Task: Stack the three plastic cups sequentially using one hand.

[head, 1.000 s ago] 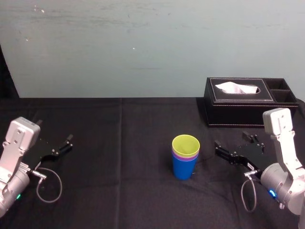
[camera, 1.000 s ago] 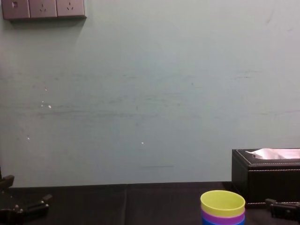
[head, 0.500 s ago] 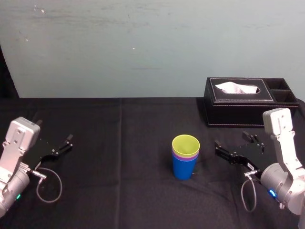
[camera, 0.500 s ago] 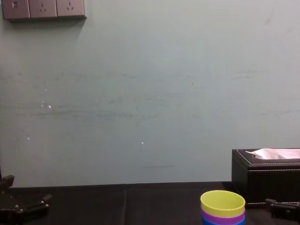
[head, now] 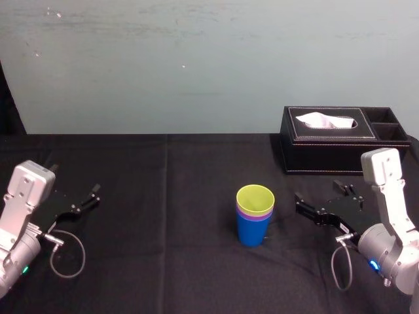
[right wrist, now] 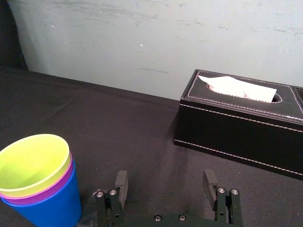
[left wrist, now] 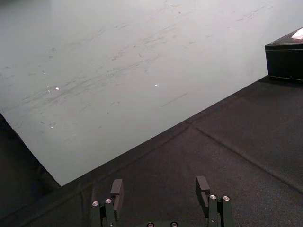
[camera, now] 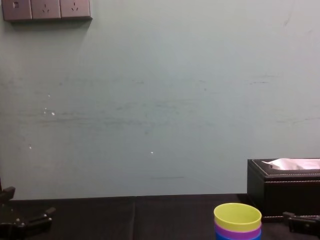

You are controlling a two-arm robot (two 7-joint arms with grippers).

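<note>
The three plastic cups stand nested upright at the table's middle: the blue cup [head: 253, 231] at the bottom, the purple cup [right wrist: 56, 186] in it, the yellow-green cup [head: 255, 198] on top. In the chest view the stack's yellow-green rim [camera: 238, 216] shows at the bottom edge. My right gripper [head: 317, 191] hovers low to the right of the stack, a short gap away, open with nothing between its fingers [right wrist: 121, 182]. At the table's left my left gripper [head: 74, 180] hovers open and empty, its fingers [left wrist: 116, 189] spread over bare cloth.
A black tissue box [head: 334, 140] with a white tissue sticking out stands at the back right, beyond my right gripper. Black cloth [head: 163, 248] covers the table, and a pale wall closes it off behind. A loose cable [head: 65, 252] loops by the left arm.
</note>
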